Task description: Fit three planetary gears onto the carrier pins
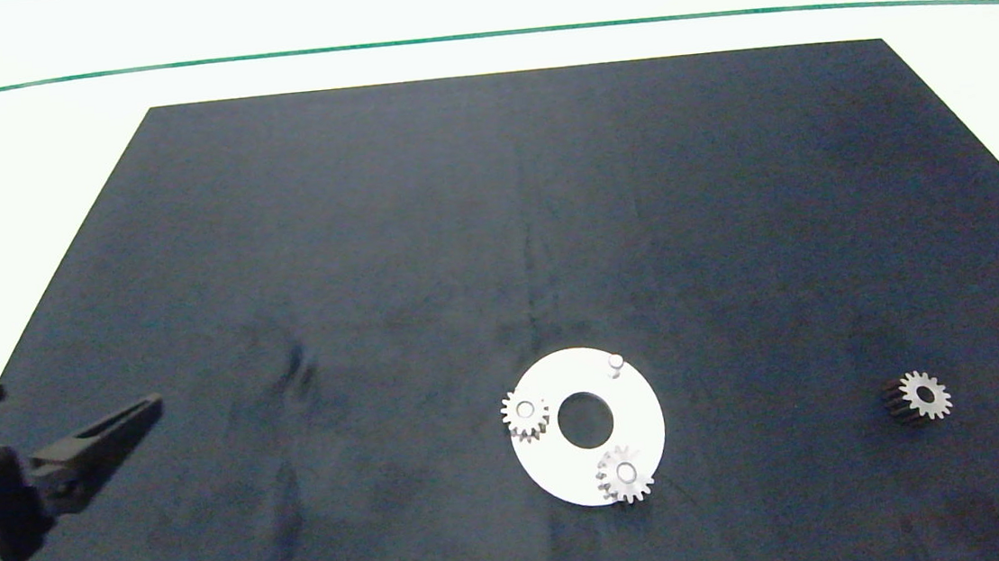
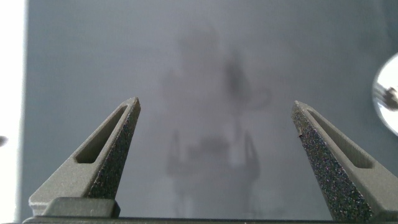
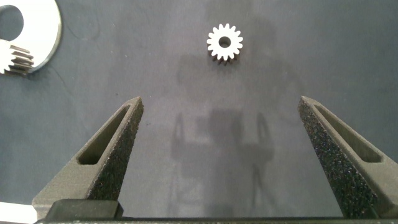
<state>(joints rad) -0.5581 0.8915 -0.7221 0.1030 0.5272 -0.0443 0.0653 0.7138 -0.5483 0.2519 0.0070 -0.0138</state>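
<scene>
Head view: dark mat on seemingly white table, green line beyond

Dark mat on white table.

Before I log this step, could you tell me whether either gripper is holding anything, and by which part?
Nothing is held. The left gripper and right gripper are both open and empty; the third gear lies loose on the mat.

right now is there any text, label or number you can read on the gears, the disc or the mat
None: no text shows in any view.
The loose gear, the two gears on the white disc, and the dark mat are all unmarked.
</scene>
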